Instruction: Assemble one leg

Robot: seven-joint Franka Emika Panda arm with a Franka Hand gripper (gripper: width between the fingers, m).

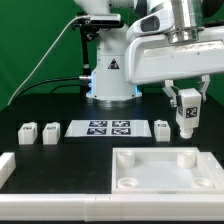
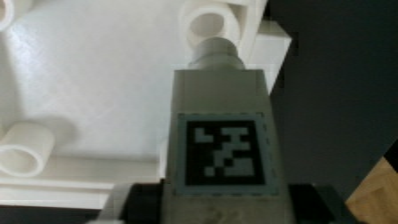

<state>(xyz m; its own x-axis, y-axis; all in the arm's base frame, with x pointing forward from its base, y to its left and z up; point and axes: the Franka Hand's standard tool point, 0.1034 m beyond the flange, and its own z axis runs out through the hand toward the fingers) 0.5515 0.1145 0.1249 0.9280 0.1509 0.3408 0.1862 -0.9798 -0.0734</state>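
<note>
So here's what we've got: the gripper is clamped on the leg, gripping it by its upper end so the block hangs upright with its black-and-white tag facing the camera. In the exterior view it's over on the exterior view's right, just behind the far edge of the tray. It's also just beside a loose block lying on the black table. Two more of those are on the exterior view's left, a second block and a third block. The marker board lies flat between that pair and the one near the leg. From the wrist view we're looking straight down the leg, tag side toward us, with the fingers pressed against both sides of its near end. At the far tip there's a round peg, and it sits very close to a corner socket of the tray. We honestly can't tell whether it's lined up with the hole or just next to it. Another socket shows well off to the side.
</note>
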